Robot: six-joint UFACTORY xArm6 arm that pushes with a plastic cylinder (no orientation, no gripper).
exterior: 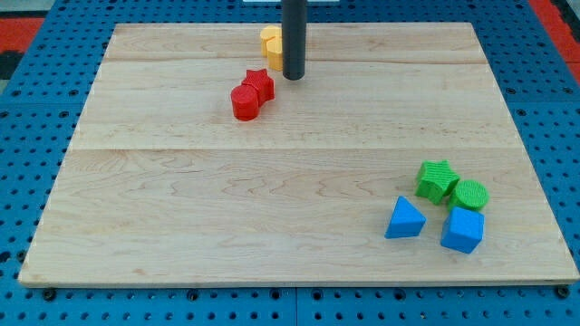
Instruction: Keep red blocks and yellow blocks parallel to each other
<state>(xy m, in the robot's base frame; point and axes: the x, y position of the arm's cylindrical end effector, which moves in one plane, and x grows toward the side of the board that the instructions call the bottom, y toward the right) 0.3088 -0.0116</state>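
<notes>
My tip (pixel 293 76) rests on the board near the view's top centre. A yellow block (pixel 269 45) sits just left of the rod and is partly hidden by it; its shape is unclear. A red star block (pixel 259 84) lies just left of and slightly below the tip, a small gap apart. A red round block (pixel 245 102) touches the star at its lower left. The two red blocks form a short diagonal line running down to the view's left.
The wooden board (pixel 181 199) lies on a blue pegboard. At the view's lower right sit a green star block (pixel 437 180), a green round block (pixel 470 195), a blue triangular block (pixel 404 219) and a blue cube-like block (pixel 463 230).
</notes>
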